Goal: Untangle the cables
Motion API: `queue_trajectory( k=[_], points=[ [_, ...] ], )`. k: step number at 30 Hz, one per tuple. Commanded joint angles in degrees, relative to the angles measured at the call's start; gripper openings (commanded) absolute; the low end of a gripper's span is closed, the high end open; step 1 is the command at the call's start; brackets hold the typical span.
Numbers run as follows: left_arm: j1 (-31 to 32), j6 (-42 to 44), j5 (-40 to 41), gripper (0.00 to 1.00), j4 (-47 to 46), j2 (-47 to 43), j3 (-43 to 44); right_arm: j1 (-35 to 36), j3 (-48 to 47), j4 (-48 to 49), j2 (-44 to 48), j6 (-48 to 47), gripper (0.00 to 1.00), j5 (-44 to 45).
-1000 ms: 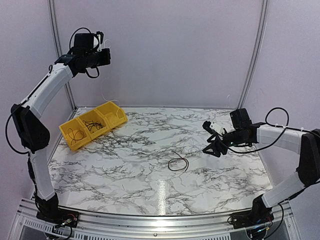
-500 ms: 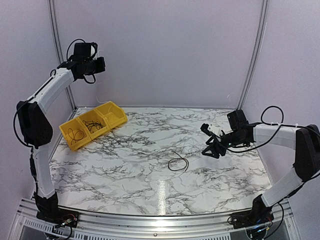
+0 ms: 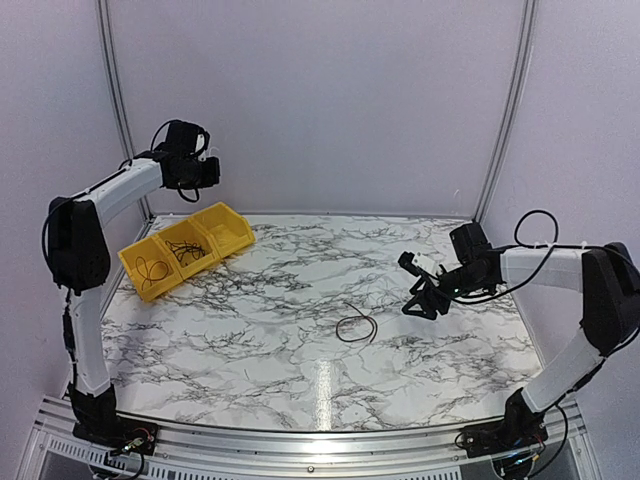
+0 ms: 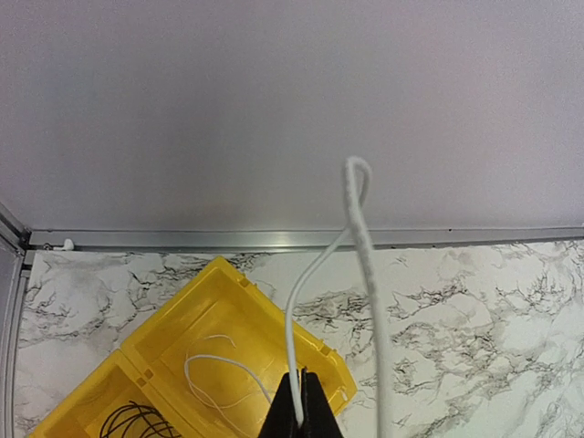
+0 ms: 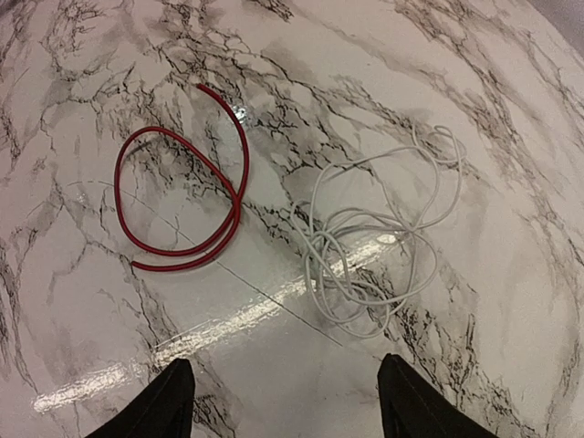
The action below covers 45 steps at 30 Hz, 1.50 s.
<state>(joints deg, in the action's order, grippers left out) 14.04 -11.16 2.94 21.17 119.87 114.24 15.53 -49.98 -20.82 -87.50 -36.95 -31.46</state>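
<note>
My left gripper (image 3: 207, 172) is raised high at the back left, above the yellow bin (image 3: 232, 222). In the left wrist view it (image 4: 301, 376) is shut on a thin white cable (image 4: 292, 310) that loops up in front of the wall. A dark red cable loop (image 3: 357, 328) lies on the marble near the middle. In the right wrist view the red loop (image 5: 182, 203) lies left of a tangled white cable (image 5: 370, 265). My right gripper (image 5: 292, 401) is open and empty, just short of both; it also shows in the top view (image 3: 412, 288).
The yellow bin (image 4: 315, 351) has three compartments. One holds a loose white wire (image 4: 219, 374), and the others hold thin dark wire loops (image 3: 187, 250). The booth walls and metal posts stand close behind the bin.
My left arm has come down and a little right, closer above the bin, with the white cable still in it. My right gripper has stayed about where it was.
</note>
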Motion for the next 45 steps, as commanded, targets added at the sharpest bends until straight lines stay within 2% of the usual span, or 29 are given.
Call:
queue_trajectory(
  k=[1, 9, 18, 23, 27, 31, 38, 45],
  points=[
    [0.3, -3.5, -5.8, 0.00, -1.4, 3.6, -0.5, -0.2, -2.8, -1.1, -1.1, -0.5, 0.69, -0.5],
    [0.2, -10.2, 1.4, 0.00, 0.3, 7.0, -2.7, -0.2, -2.2, -0.9, -1.0, -0.8, 0.68, 0.6],
    [0.3, -10.2, -0.1, 0.00, 0.3, 11.4, -3.4, -0.1, -2.5, -1.3, -1.6, -1.0, 0.68, 0.5],
    [0.1, -10.2, 1.7, 0.00, 0.3, 12.8, -2.6, -0.1, -2.4, -1.5, -1.6, -1.1, 0.68, 0.7],
    [-0.1, -10.2, 1.8, 0.24, 0.3, 12.1, -1.9, -0.1, -2.5, -1.6, -1.7, -1.1, 0.68, 0.9],
    [-0.1, -10.0, 2.9, 0.40, 0.3, 10.2, -2.4, -0.1, -2.4, -1.8, -2.0, -1.5, 0.68, 1.0],
    [-0.2, -9.2, 6.3, 0.48, 0.2, 6.4, -3.4, -0.1, -3.2, -2.7, -3.6, -1.8, 0.68, 0.8],
    [-2.1, -7.7, 5.9, 0.50, 0.2, 4.2, -1.4, -0.1, -3.2, -2.9, -3.6, -2.0, 0.67, 0.9]
  ],
)
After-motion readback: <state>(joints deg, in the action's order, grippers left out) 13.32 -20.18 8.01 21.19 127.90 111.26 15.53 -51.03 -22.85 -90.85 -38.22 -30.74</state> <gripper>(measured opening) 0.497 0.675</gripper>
